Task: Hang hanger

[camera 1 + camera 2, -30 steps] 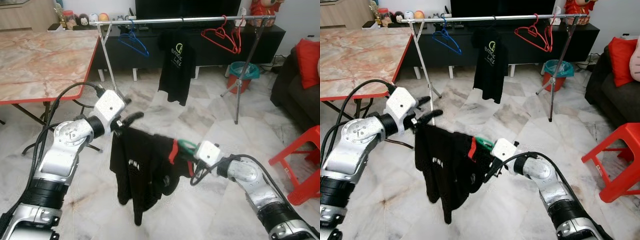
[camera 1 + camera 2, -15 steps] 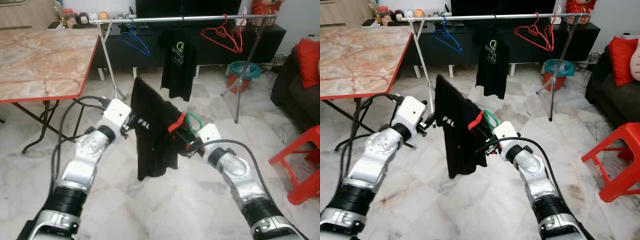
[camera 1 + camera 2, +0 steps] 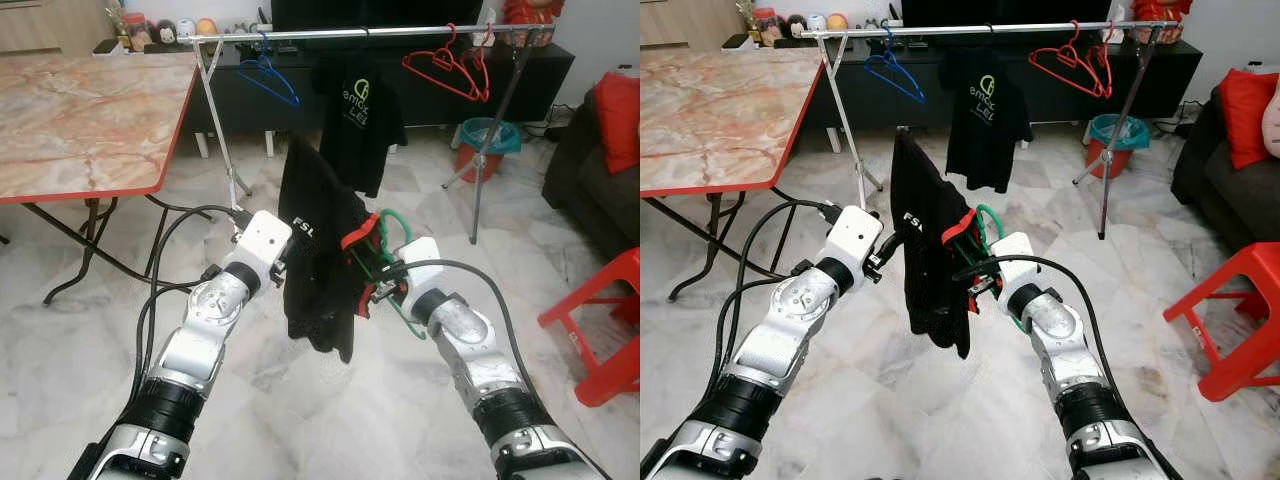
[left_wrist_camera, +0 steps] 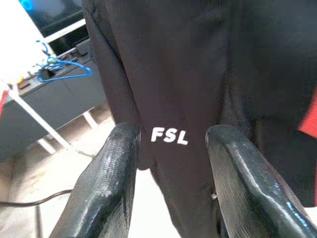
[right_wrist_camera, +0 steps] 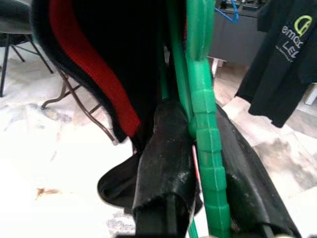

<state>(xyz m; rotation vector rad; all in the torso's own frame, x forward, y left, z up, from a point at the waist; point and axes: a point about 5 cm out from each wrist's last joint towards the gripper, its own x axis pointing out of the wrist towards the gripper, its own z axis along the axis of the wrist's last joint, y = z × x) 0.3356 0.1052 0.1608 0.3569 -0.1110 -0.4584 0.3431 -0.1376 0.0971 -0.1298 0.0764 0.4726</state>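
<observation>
— Left eye view, from the left: what is seen first?

— A marble-topped table (image 3: 80,110) with a red edge is seen at the far left. Just right of it, the left gripper (image 3: 283,262) is raised to the black shirt (image 3: 318,250); in the left wrist view its fingers (image 4: 116,173) are spread apart, with the white "FSL" print between them and nothing pinched.

— And where is the hanger found?

— The green hanger (image 3: 392,232) is carried in the shirt's red-trimmed collar, held up in mid-air at the centre, nearer than the clothes rail (image 3: 360,34). It is clamped by the right gripper (image 3: 372,275), whose fingers are closed on the hanger's ribbed green stem in the right wrist view.

— What is seen on the rail itself?

— A blue hanger (image 3: 268,80) is hung towards its left end, a second black shirt (image 3: 358,115) at the middle, and red hangers (image 3: 448,70) towards the right. Further right, a red stool (image 3: 605,330) is placed on the marble floor (image 3: 330,420).
</observation>
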